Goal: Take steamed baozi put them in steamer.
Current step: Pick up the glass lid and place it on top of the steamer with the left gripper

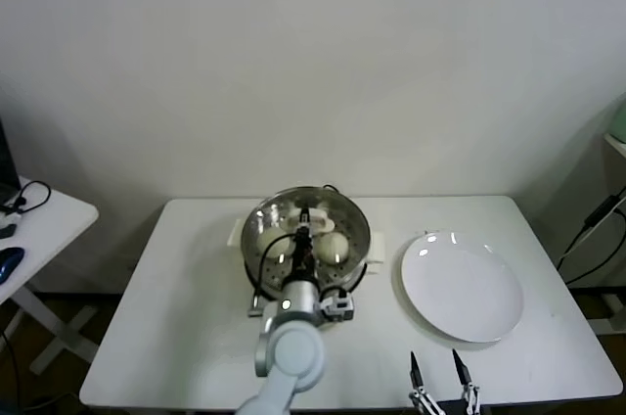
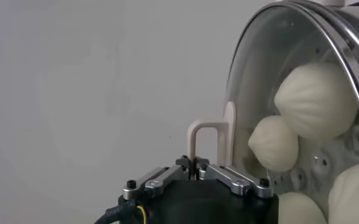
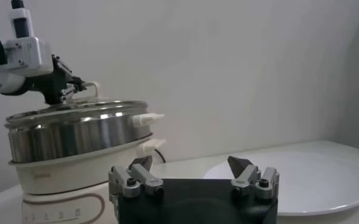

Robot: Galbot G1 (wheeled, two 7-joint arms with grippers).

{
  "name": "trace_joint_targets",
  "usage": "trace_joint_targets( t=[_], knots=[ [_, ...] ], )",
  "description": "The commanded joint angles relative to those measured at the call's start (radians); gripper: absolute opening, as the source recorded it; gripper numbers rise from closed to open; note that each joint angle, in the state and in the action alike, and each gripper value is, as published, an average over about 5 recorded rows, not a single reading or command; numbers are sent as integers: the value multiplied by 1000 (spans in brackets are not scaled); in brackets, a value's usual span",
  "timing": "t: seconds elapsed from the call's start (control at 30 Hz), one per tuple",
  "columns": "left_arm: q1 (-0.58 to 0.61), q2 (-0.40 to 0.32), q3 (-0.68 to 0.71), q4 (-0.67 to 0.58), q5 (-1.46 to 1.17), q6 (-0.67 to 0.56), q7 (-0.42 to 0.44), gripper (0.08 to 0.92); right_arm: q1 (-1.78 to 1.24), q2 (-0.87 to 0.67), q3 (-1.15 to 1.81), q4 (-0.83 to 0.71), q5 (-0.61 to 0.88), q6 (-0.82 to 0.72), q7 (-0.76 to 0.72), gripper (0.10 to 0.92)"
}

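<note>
L end effector (image 2: 194, 165) pinching lid handle (image 2: 205, 137)

Bare lab-like room: white table (image 1: 196, 337), plain wall (image 1: 313, 63), trailing cables (image 1: 597, 239).

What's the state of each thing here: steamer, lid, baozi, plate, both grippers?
steamer: on the table, lid on it.
glass lid: sitting on the steamer, left gripper on its handle.
steamed baozi: inside the steamer, under the lid.
plate: bare, right of the steamer.
left gripper: jaws shut on the lid handle.
right gripper: jaws open, holding nothing, at the table's near edge.
</note>
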Motion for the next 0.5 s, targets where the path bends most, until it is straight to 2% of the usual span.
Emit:
trace_joint_targets(
  t=[0.03,0.5],
  knots=[
    [5,-3,-1,2,-3,1,-12,135,-1,1,0,3,-1,1,-1,823],
    [5,-3,-3,24,-28,7,-56,135,-7,0,2,8,-4,4,-2,823]
  ],
)
